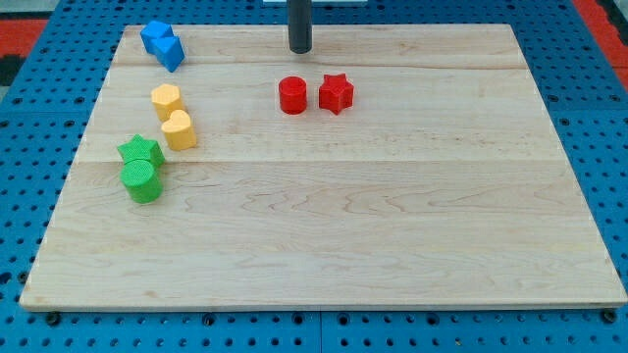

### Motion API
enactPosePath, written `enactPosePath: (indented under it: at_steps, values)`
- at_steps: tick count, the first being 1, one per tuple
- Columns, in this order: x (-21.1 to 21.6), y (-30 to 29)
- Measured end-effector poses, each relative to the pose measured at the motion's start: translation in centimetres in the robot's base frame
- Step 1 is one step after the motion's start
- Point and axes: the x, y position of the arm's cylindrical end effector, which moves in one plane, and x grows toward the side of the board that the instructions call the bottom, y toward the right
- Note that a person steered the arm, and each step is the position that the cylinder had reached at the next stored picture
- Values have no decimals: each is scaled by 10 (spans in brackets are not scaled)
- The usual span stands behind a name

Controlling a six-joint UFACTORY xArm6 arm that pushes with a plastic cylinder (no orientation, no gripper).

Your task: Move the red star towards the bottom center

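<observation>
The red star [336, 93] lies on the wooden board [392, 226] a little right of centre near the view's top. A red cylinder [292, 95] sits just to its left, a small gap apart. My tip [299, 49] is at the view's top, above the red cylinder and up-left of the red star, touching neither.
Two blue blocks [162, 44] sit at the top left. A yellow hexagon-like block [166, 100] and a yellow rounded block [180, 129] sit on the left. A green star [140, 152] and a green cylinder [142, 181] sit below them. A blue pegboard surrounds the board.
</observation>
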Motion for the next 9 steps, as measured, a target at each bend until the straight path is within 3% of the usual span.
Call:
enactPosePath:
  at_steps: [1,4,5,8,9]
  values:
    - [0,0]
    - [127,92]
    - [146,88]
    - [109,65]
    - [136,63]
